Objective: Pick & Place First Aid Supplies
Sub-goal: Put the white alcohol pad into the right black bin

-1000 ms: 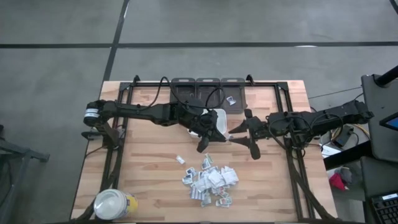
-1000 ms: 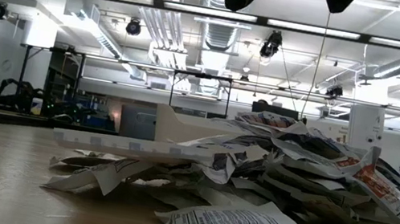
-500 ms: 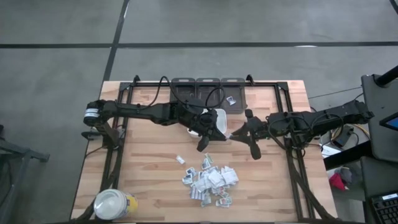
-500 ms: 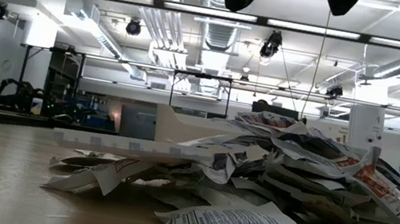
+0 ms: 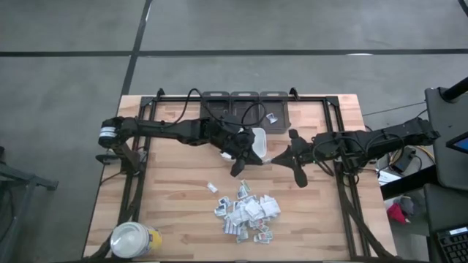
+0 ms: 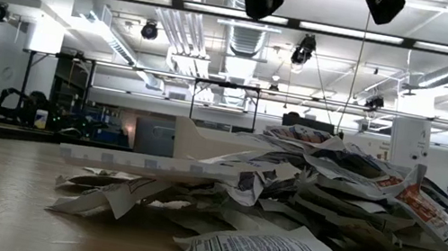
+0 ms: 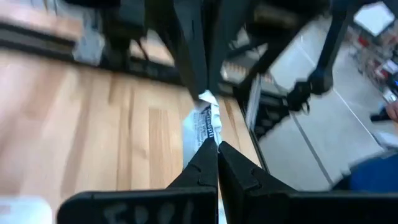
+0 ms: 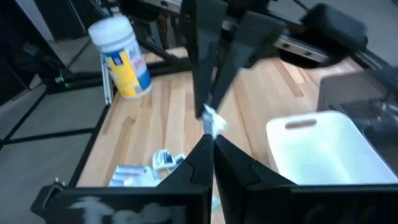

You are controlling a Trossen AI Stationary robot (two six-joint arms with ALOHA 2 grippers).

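Packets (image 5: 247, 210) of first aid supplies are lying in a loose heap on the wooden table (image 5: 175, 197) near its front edge, with one stray sachet (image 5: 212, 188) sitting just to the left of the heap and another (image 5: 272, 118) lying apart in the right-hand dark bin (image 5: 244, 97) at the back. Both arms are meeting above the middle of the table, beside the white tray (image 5: 256, 143). One small white packet (image 7: 200, 124) is hanging between the two grippers: the left gripper (image 7: 214, 147) is pinching one end of it with its fingers pressed together, and the right gripper (image 8: 211, 140) is closing flat on the other end (image 8: 213, 121), its fingers meeting on the paper. In the high view the right gripper (image 5: 274, 158) is sitting just beside the tray's right edge, while the left gripper (image 5: 238, 165) is pointing right toward the right gripper. A yellow jar (image 5: 134, 239) with a white lid is standing at the table's front left corner, well apart from everything else.
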